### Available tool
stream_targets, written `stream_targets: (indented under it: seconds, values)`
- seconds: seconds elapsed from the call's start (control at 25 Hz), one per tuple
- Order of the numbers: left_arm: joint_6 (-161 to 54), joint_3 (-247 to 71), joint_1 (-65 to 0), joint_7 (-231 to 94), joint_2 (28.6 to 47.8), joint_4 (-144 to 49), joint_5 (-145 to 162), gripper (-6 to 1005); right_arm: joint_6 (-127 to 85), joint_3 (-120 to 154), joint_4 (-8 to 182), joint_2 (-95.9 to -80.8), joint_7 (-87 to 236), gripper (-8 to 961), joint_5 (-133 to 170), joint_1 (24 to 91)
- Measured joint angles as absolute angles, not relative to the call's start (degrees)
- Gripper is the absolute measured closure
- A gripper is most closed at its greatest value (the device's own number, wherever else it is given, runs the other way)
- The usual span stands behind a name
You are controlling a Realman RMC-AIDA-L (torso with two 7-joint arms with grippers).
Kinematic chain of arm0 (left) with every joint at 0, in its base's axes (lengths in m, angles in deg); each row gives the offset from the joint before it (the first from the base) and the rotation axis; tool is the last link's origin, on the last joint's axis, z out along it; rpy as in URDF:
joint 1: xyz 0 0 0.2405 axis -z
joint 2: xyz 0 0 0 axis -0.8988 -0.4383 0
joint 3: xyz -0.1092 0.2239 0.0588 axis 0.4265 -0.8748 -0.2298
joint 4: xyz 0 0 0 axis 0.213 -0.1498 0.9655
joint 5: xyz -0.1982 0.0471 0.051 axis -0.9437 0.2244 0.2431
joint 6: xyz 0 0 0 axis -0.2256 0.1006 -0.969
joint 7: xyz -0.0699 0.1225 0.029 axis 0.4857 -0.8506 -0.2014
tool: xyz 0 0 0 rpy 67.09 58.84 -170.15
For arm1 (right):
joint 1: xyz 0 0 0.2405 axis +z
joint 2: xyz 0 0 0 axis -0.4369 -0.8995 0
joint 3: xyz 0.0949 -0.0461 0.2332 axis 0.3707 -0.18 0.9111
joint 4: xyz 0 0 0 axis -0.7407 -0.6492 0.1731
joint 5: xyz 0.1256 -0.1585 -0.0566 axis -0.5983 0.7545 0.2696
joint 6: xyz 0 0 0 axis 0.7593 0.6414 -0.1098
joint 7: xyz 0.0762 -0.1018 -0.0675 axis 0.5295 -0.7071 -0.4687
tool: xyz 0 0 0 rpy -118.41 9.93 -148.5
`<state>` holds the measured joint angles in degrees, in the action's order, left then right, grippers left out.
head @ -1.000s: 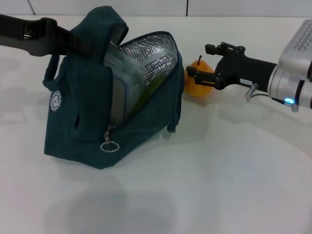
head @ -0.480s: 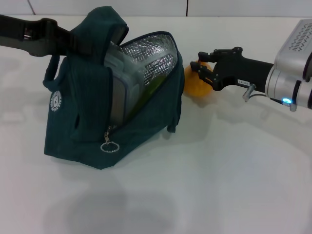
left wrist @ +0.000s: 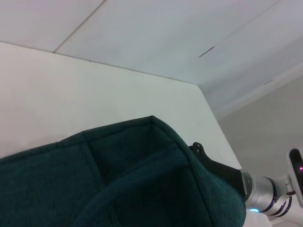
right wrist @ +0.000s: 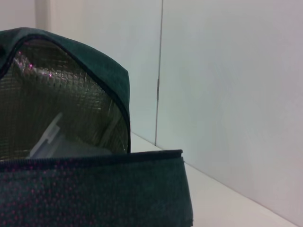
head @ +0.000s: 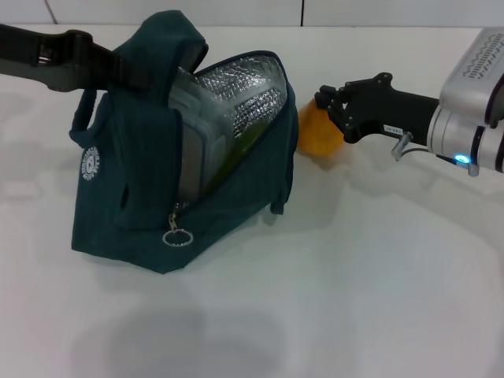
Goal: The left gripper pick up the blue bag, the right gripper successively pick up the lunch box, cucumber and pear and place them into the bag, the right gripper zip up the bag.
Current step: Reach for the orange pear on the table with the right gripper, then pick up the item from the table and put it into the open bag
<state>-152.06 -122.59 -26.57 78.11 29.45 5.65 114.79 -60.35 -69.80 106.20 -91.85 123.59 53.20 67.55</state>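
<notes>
The pear [head: 316, 132] is yellow-orange and rounded, standing on the white table [head: 354, 276] just beside the blue bag [head: 150, 201], at its open side. The right gripper [head: 329, 106] reaches in horizontally on a black arm with a silver cuff; its fingers are closed around the pear's upper part. The bag is dark teal woven fabric with quilted silver foil lining [head: 244, 98], a ring zipper pull [head: 177, 235] and a round white logo [head: 90, 163]. Inside, the clear lunch box [head: 193, 138] stands on edge, apparently beside the green cucumber [head: 246, 142]. The left gripper [head: 130, 67] holds the bag's top fabric, lifting it.

The blue bag [head: 157, 157] hides the left gripper's tips and most of the cucumber [head: 246, 146].
</notes>
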Motion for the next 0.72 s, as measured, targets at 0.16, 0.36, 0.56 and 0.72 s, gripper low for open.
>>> stream_targets:
  seconds: [0.16,0.36,0.56,0.72]
  values:
    - [-152.1,-122.6,-26.6,78.1,29.50,5.7,114.7,955,-60.0,-69.7,106.2,-91.85,123.3,908,53.2,67.6]
    - [-152.1,-122.6,-26.7,78.1,29.53,5.7,114.6,955,-60.2,-69.4,106.6,-91.85,123.1,912,53.2,67.2]
    - [-152.1,-122.3,-27.0,78.3,29.55,5.6,114.5,955,-61.6,-69.3,111.2,-91.85,121.6,918,53.2,62.8]
    - [-152.1,-122.2,-27.1,78.5,29.55,5.6,114.6,955,-62.0,-69.4,117.3,-91.82,121.5,921,53.2,56.9]
